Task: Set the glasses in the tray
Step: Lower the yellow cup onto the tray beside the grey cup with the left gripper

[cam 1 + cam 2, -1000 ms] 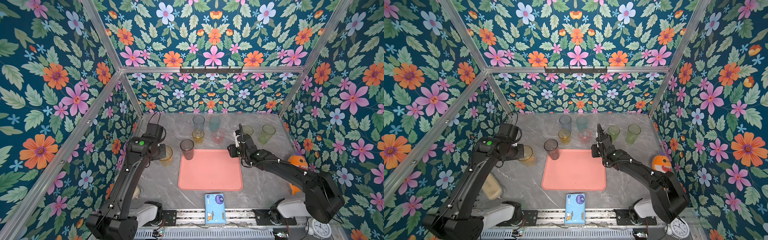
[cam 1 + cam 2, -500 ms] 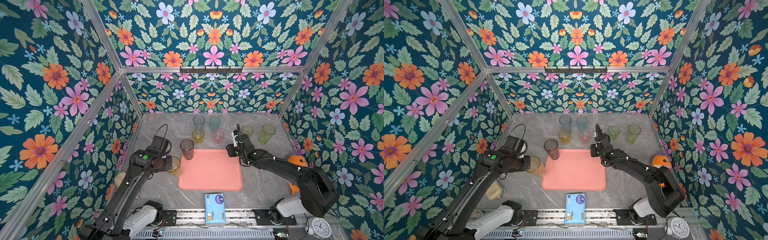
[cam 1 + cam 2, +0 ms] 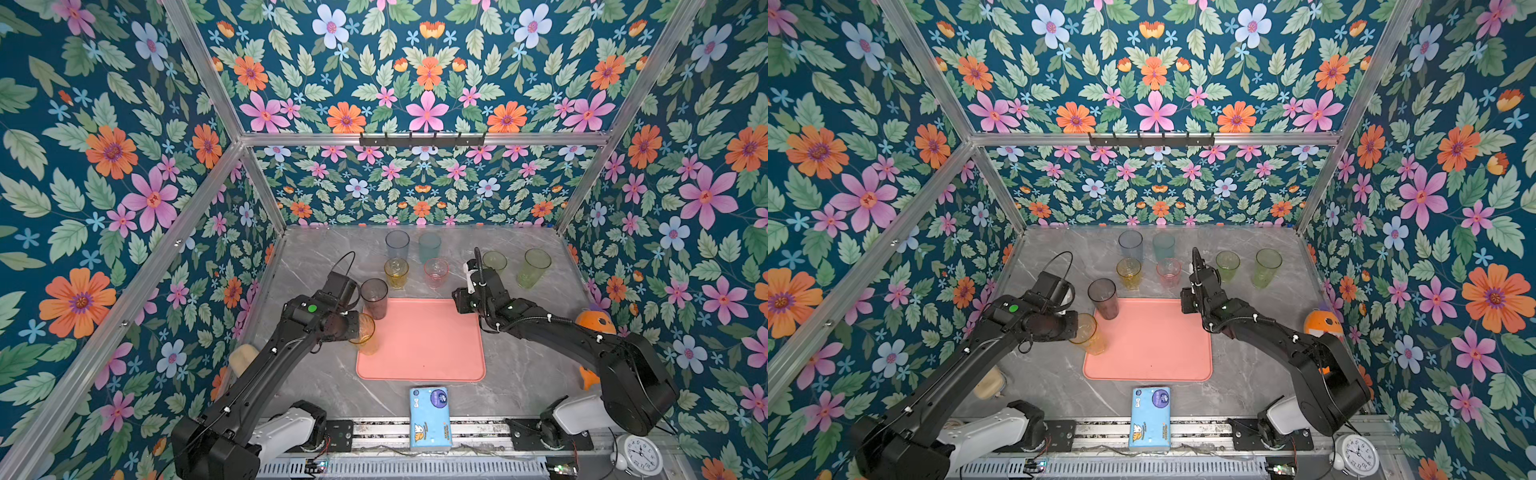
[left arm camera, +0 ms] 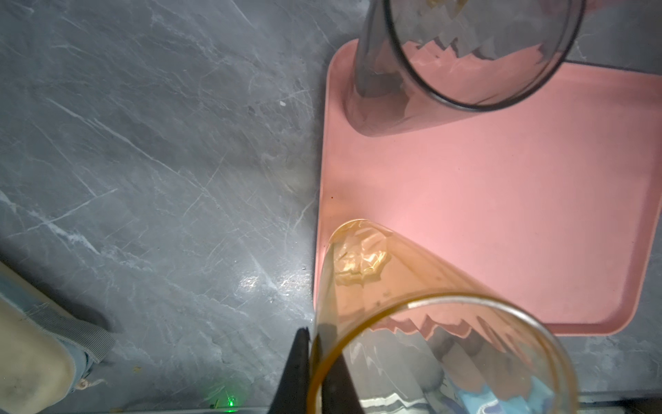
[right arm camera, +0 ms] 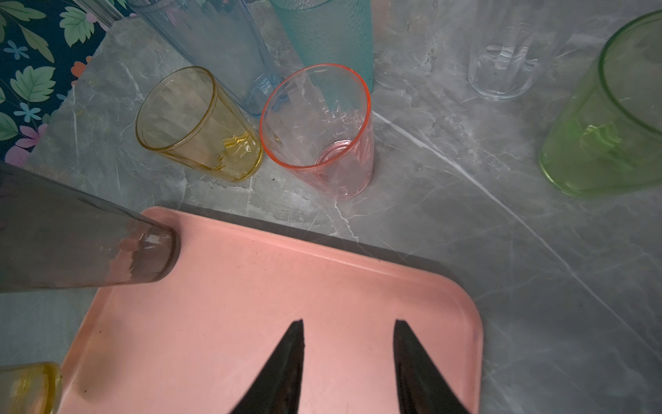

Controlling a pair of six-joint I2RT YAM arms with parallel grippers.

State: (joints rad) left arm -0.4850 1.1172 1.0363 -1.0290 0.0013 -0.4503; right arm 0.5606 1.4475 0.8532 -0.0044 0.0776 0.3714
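Only in wrist views: left fingers point(image 4: 293, 376) tight on amber tumbler point(image 4: 379, 283) rim; right fingers point(image 5: 281, 372) apart, empty.

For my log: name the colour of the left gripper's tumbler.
Amber tumbler; it shows best in the left wrist view.

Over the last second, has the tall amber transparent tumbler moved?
Yes. The amber tumbler, pinched in the left tool, moved rightward and frontward to the left edge of the flat salmon-pink tray.

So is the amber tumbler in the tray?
Over it: amber tumbler base just inside the tray rim, left gripper shut on its lip. Set down or hovering: cannot tell.
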